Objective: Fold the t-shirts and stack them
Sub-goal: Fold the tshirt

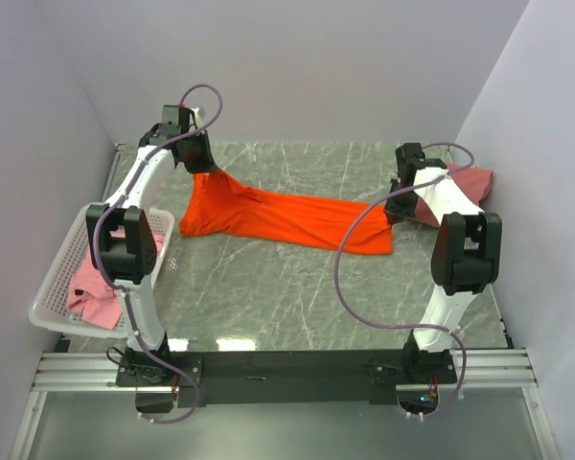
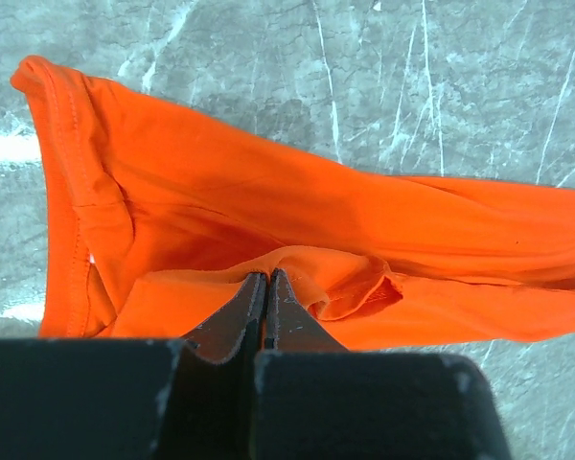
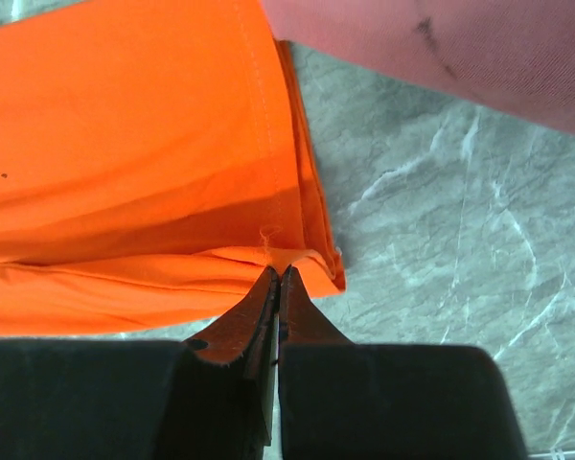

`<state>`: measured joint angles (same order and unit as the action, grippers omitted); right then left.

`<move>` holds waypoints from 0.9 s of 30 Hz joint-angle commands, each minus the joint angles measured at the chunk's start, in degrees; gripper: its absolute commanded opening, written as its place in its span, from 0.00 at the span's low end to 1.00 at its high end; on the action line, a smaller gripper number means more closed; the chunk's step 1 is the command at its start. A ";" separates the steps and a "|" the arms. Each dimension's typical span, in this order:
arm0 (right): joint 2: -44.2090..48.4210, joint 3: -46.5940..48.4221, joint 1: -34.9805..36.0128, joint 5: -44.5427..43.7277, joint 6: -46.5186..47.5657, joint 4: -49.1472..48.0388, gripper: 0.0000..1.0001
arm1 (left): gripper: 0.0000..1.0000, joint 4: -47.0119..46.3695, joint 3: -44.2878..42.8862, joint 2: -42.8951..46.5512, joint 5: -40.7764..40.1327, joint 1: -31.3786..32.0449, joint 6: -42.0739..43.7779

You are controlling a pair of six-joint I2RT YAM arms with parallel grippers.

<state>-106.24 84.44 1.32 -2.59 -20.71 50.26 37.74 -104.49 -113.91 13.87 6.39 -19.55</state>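
Note:
The bright orange t-shirt (image 1: 278, 216) lies stretched across the marble table between both arms. At its far left end my left gripper (image 1: 209, 171) is shut on a raised fold of the cloth; the wrist view shows the tips (image 2: 266, 276) pinching orange fabric (image 2: 268, 201). My right gripper (image 1: 391, 218) is shut on the shirt's right end, pinching the hem corner (image 3: 279, 273) of the orange cloth (image 3: 125, 144). A salmon-pink t-shirt (image 1: 474, 178) lies behind the right arm, also seen as a dusty pink t-shirt (image 3: 460, 48) just beyond the orange edge. A lighter pink t-shirt (image 1: 91, 292) sits in the basket.
A white perforated basket (image 1: 53, 287) stands at the table's left edge beside the left arm. White walls close in the back and both sides. Grey marble table surface (image 1: 287, 297) shows in front of the orange shirt.

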 commanded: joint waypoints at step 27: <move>-8.90 7.49 -4.05 1.18 -0.30 -2.36 0.00 | 0.00 0.06 -2.65 -4.74 0.19 -2.09 1.89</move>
<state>-114.39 89.01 -2.20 -1.65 -21.15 48.86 38.41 -104.47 -117.73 13.67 4.60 -18.68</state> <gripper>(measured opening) 0.011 0.018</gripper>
